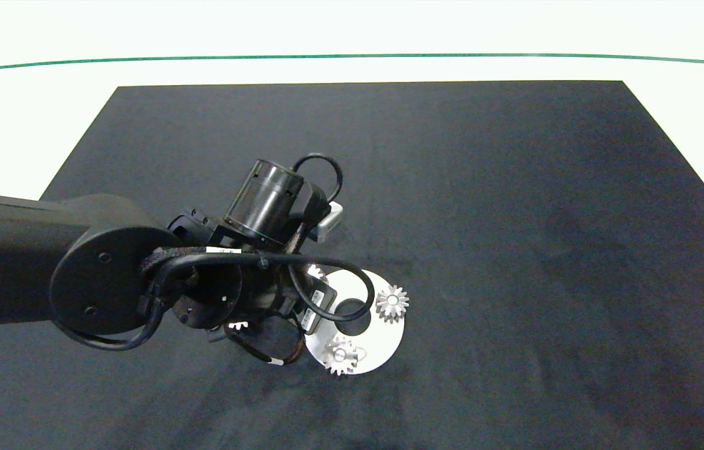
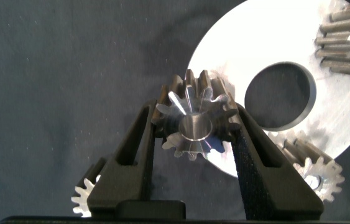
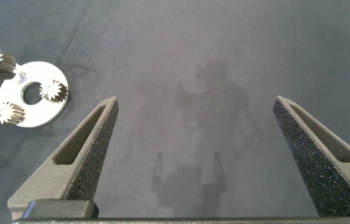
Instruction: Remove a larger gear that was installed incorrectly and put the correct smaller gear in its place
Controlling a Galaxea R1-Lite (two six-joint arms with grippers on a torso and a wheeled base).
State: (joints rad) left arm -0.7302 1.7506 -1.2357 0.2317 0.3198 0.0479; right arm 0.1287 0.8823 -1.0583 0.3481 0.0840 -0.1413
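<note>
My left gripper (image 2: 193, 109) is shut on a silver toothed gear (image 2: 194, 124) with a round centre bore, held over the far left edge of a round silver plate (image 2: 237, 56). Two more silver gears sit on that plate (image 1: 383, 337), one (image 1: 392, 303) beside its centre hole and one (image 1: 340, 355) at its rim. A fourth gear (image 2: 84, 194) lies on the black mat, mostly hidden behind my left finger. I cannot tell which of these two is the larger one. My right gripper (image 3: 196, 102) hangs open over bare mat, far from the plate (image 3: 35, 109).
The left arm (image 1: 252, 206) and its cables cover the plate's left side in the head view. The black mat (image 1: 514, 219) stretches out to the right and back. White floor with a green line (image 1: 352, 56) lies beyond it.
</note>
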